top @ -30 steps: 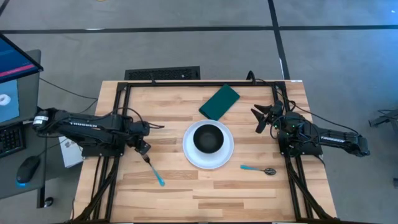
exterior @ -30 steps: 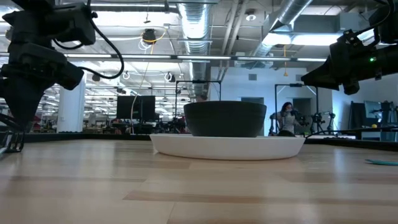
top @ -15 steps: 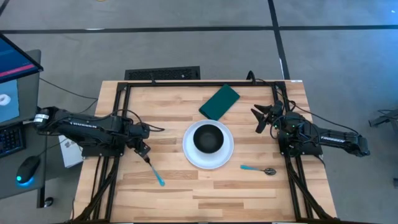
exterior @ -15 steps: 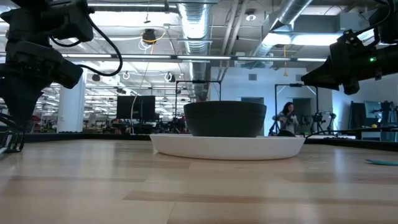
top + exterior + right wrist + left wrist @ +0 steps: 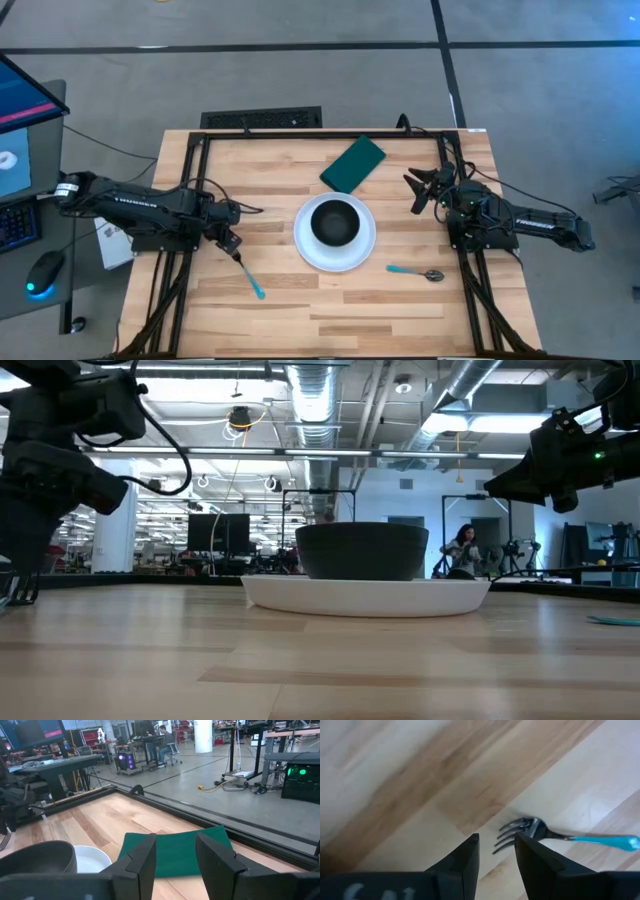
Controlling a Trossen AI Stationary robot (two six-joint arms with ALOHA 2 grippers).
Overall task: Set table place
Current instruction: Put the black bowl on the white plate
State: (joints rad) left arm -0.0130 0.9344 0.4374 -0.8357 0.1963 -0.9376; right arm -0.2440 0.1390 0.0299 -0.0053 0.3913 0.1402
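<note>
The table [image 5: 400, 310], a light-wood plank top on black framing, fills the middle of the high view and carries a white plate [image 5: 360, 255] with a dark bowl [image 5: 334, 222] at its centre, a green cloth [image 5: 352, 164] toward the far edge, a blue-handled fork [image 5: 248, 277] toward the left edge and a blue-handled spoon [image 5: 416, 272] toward the right edge. The left gripper [image 5: 233, 245] hangs low over the fork's tines, fingers [image 5: 465, 865] parted and released, grasping nothing. The right gripper [image 5: 421, 188] waits above the table near the right edge, fingers parted, grasping nothing.
</note>
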